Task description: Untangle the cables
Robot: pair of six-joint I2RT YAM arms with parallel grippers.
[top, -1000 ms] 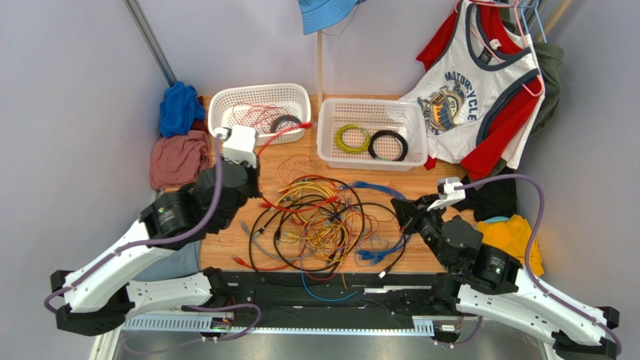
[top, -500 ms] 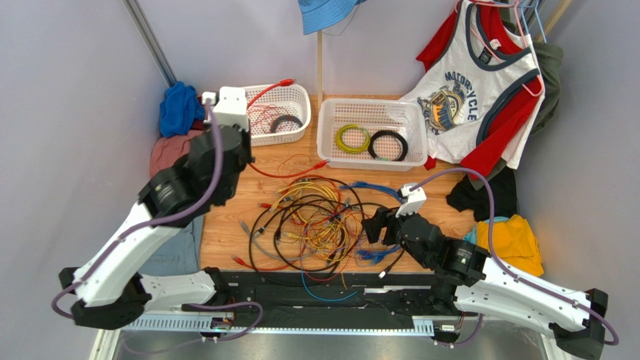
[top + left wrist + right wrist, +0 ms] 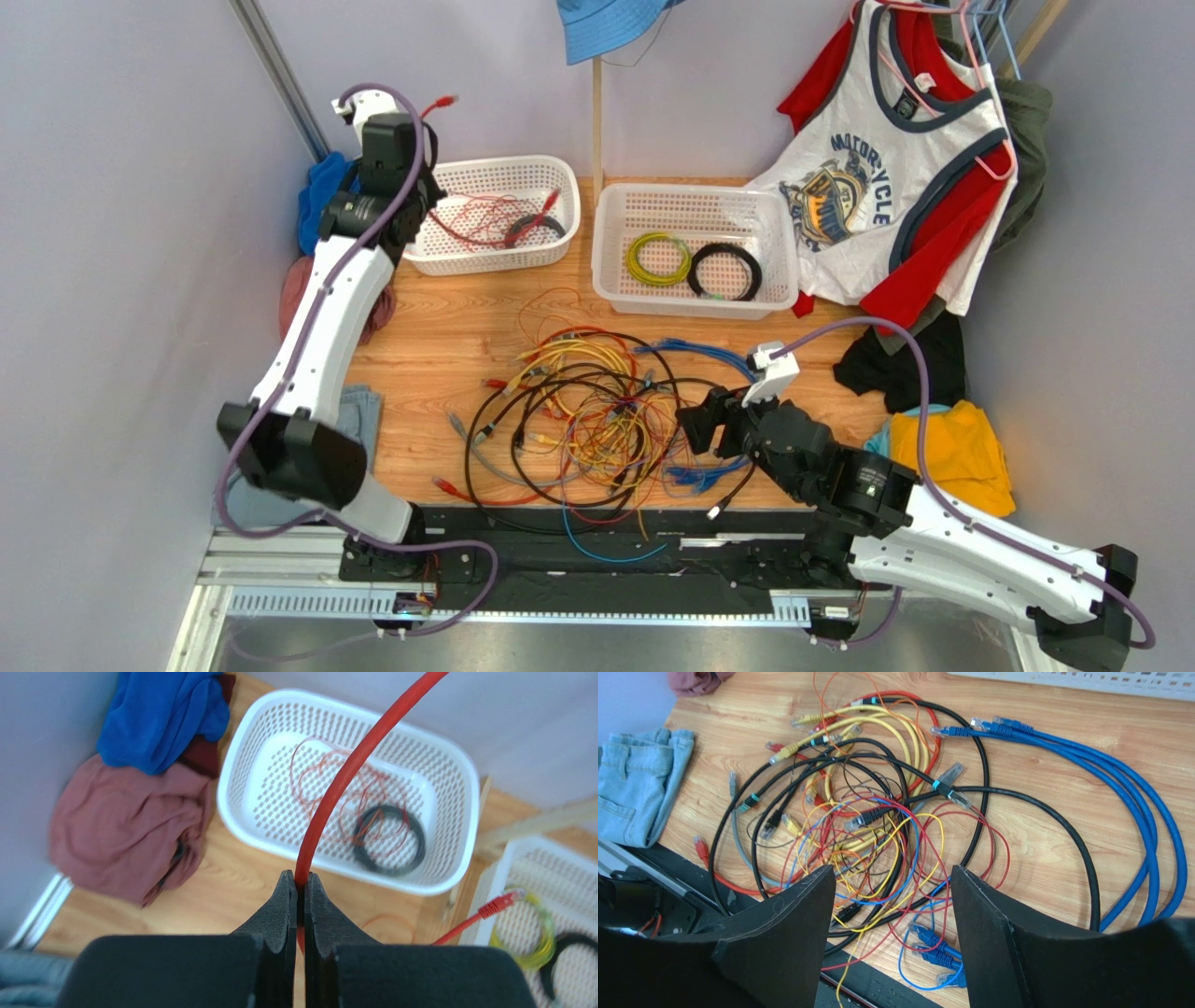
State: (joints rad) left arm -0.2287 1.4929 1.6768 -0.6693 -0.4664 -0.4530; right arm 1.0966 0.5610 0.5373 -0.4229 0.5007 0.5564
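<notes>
Now the red cable, clamped in the left pincer, has been lifted off the cables above a basket, and the right pincer opened.

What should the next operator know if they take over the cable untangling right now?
Grippers: left gripper shut on a red cable, held high over the left basket. The right gripper is open, empty, hovering over the right side of the tangle.
Cables: most lie knotted mid-table, with blue cables at the right edge.
Done: the red cable looks clear of the pile. The left basket holds thin red wire and a black ring; the right basket holds a yellow-green coil and a black coil.
Left: probably drop the red cable in, then separate the rest.
</notes>
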